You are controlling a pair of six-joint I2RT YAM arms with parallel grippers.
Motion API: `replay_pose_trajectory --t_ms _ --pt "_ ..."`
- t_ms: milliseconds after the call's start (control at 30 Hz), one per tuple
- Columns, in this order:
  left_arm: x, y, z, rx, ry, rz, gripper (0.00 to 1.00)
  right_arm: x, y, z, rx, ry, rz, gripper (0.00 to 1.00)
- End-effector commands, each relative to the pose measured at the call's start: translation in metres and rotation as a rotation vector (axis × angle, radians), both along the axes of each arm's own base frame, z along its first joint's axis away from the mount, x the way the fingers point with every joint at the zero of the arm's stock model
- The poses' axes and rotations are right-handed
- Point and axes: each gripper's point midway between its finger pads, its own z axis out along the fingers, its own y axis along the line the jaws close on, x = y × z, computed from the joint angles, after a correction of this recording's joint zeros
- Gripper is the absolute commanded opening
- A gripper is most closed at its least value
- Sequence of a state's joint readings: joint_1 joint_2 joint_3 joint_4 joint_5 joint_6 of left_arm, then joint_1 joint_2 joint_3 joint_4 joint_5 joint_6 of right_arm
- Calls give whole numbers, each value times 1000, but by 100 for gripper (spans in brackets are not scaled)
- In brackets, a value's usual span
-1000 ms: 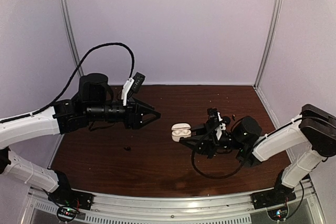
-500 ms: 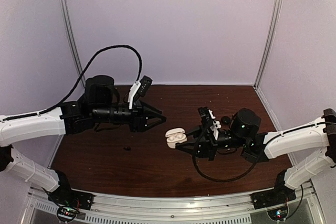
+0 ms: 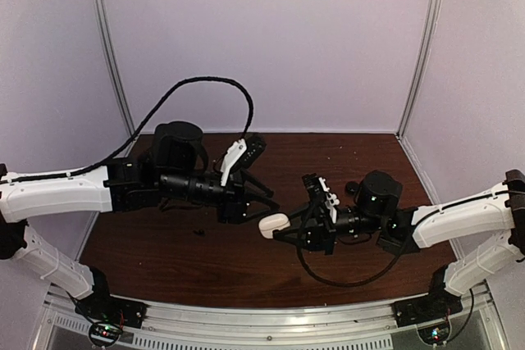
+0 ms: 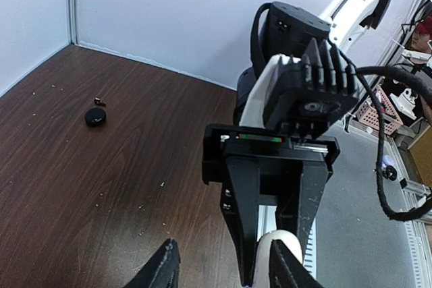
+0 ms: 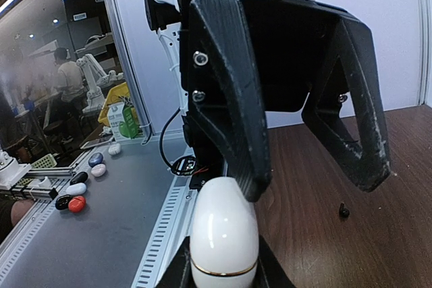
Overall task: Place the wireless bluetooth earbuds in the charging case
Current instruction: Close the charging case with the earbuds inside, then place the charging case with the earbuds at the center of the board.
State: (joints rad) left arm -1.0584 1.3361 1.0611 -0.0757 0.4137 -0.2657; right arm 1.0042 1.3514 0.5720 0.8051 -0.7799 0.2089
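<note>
— Brown worktop point(image 3: 164, 260) below; where's the charging case point(image 5: 224, 234)?
— Held off it, lid closed, clamped in my right pincer point(image 3: 283, 225). My left pincer point(image 5: 312, 183) stands part open, gripping nothing, one finger by its top.
— Earbuds?
— One black earbud point(image 3: 198, 232) lies on the wood, well apart.
</note>
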Motion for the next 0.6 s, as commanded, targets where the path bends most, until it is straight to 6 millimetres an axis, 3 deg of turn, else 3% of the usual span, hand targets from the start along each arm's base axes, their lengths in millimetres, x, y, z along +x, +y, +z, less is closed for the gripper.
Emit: replay_pose_trajectory --t_ms 0,200,300,433,567 --pt "-11 -3 17 -31 -39 -63 47 1 -1 23 57 -52 -19 0" --pt "-3 6 32 -42 -69 1 49 2 1 22 49 -48 -21 0" --pt "8 13 36 -43 -84 76 59 10 0 21 42 -35 -49 0" --pt "42 35 37 -52 -76 256 74 38 0 11 -8 11 -152 0" --pt "81 78 39 -104 -57 506 97 79 -5 0 -71 64 -292 0"
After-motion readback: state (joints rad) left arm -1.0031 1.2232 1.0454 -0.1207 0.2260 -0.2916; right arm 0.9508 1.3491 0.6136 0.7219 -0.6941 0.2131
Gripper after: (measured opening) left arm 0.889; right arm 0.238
